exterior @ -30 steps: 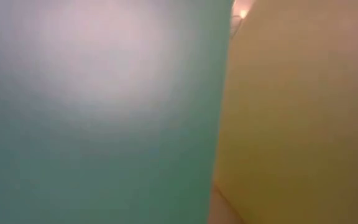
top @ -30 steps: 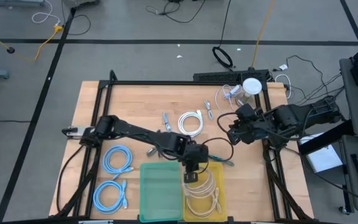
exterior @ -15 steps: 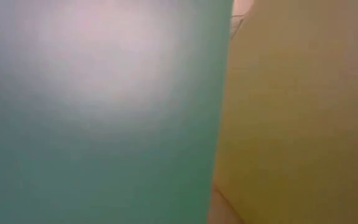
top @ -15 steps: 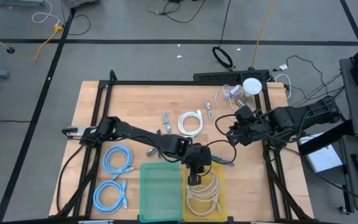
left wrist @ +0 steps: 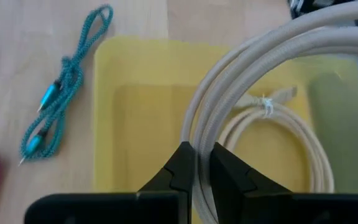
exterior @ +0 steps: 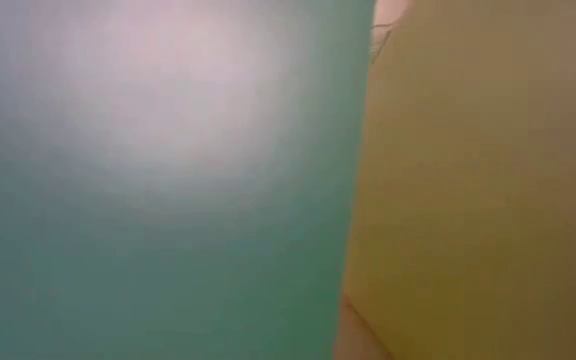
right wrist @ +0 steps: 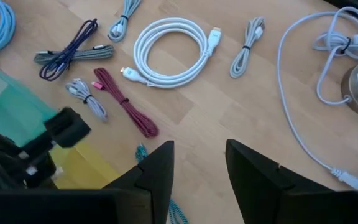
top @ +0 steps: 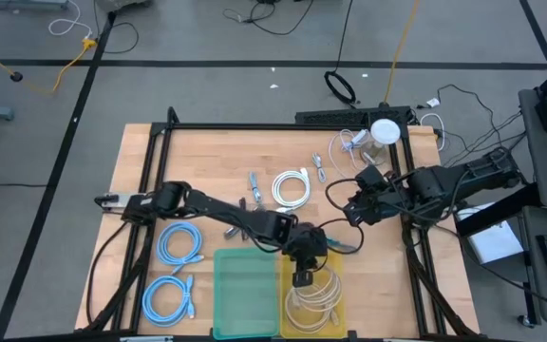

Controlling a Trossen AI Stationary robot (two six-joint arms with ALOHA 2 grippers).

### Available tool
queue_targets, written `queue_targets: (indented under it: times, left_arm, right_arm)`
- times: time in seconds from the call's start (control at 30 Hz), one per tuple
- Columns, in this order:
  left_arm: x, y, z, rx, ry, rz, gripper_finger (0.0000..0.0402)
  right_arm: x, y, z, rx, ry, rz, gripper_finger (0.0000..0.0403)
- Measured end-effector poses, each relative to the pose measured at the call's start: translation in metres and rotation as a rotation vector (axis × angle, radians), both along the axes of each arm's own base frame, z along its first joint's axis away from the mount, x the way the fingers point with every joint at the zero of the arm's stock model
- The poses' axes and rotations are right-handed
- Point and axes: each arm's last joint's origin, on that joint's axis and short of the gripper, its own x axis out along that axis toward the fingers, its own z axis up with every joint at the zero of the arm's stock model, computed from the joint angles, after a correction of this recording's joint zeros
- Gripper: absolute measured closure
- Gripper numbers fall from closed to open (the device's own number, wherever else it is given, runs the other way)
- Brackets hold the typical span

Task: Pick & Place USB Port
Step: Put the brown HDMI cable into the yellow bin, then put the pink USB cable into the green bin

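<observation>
Two bin walls (exterior: 168,180) block low view.

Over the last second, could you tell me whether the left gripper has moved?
Yes. The left gripper, shut on the beige cable, moved farther in over the yellow bin.

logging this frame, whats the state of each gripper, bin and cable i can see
left gripper: shut on the beige cable, over the yellow bin
beige cable: coiled, gripped, hanging into the yellow bin
yellow bin: holds another beige coil
green bin: looks empty
right gripper: open, holding nothing, above the table
white cable: coiled, lying on the table
teal cable: bundled, beside the yellow bin
</observation>
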Motion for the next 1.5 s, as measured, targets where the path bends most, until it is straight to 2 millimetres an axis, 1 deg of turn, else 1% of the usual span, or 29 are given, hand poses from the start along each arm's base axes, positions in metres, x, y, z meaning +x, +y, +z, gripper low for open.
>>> queue_targets:
  times: [0.1,0.17,0.27,0.37,0.43,0.53,0.67,0.73,0.83,1.03,1.17,1.3,1.43,1.5]
  left_arm:
    - [-0.003,0.001,-0.006,0.040,0.045,0.014,0.0371]
    - [-0.001,0.002,-0.010,0.069,0.042,0.036,0.0371]
    - [-0.004,0.004,-0.014,0.089,0.086,0.041,0.0339]
    - [-0.004,0.004,-0.013,0.096,0.076,0.057,0.0300]
    - [-0.004,0.003,-0.013,0.098,0.075,0.060,0.0281]
    - [-0.004,0.004,-0.013,0.097,0.083,0.059,0.0265]
    - [-0.005,0.004,-0.014,0.099,0.096,0.059,0.0259]
    - [-0.007,0.004,-0.008,0.098,0.094,0.059,0.0258]
    - [-0.010,0.007,0.010,0.090,0.053,0.060,0.0258]
    - [-0.020,0.015,0.053,0.069,-0.054,0.080,0.0257]
    - [-0.031,0.020,0.082,0.065,-0.111,0.096,0.0257]
    - [-0.047,0.025,0.106,0.100,-0.127,0.112,0.0257]
    - [-0.071,0.032,0.124,0.196,-0.059,0.150,0.0257]
    - [-0.084,0.038,0.129,0.251,0.003,0.174,0.0256]
  right_arm:
    - [0.000,0.000,0.000,0.001,-0.002,0.000,0.0266]
    - [0.000,0.000,0.000,0.001,-0.004,0.001,0.0266]
    - [0.000,0.000,0.000,0.001,-0.004,0.001,0.0266]
    - [0.000,0.000,0.000,0.001,-0.003,0.001,0.0266]
    - [0.000,0.000,0.000,0.001,-0.003,0.001,0.0266]
    - [0.000,0.000,0.000,0.001,-0.003,0.002,0.0266]
    - [0.000,0.000,0.000,0.002,-0.004,0.001,0.0266]
    - [0.001,0.000,0.000,0.005,-0.009,0.003,0.0266]
    - [0.003,0.002,0.001,0.006,-0.027,0.022,0.0266]
    - [0.010,0.008,0.005,0.005,-0.089,0.127,0.0266]
    - [0.015,0.014,0.009,-0.017,-0.138,0.224,0.0266]
    - [0.023,0.019,0.009,-0.006,-0.155,0.321,0.0266]
    - [0.031,0.027,-0.001,-0.009,-0.079,0.411,0.0266]
    - [0.038,0.031,-0.008,0.014,-0.031,0.461,0.0266]
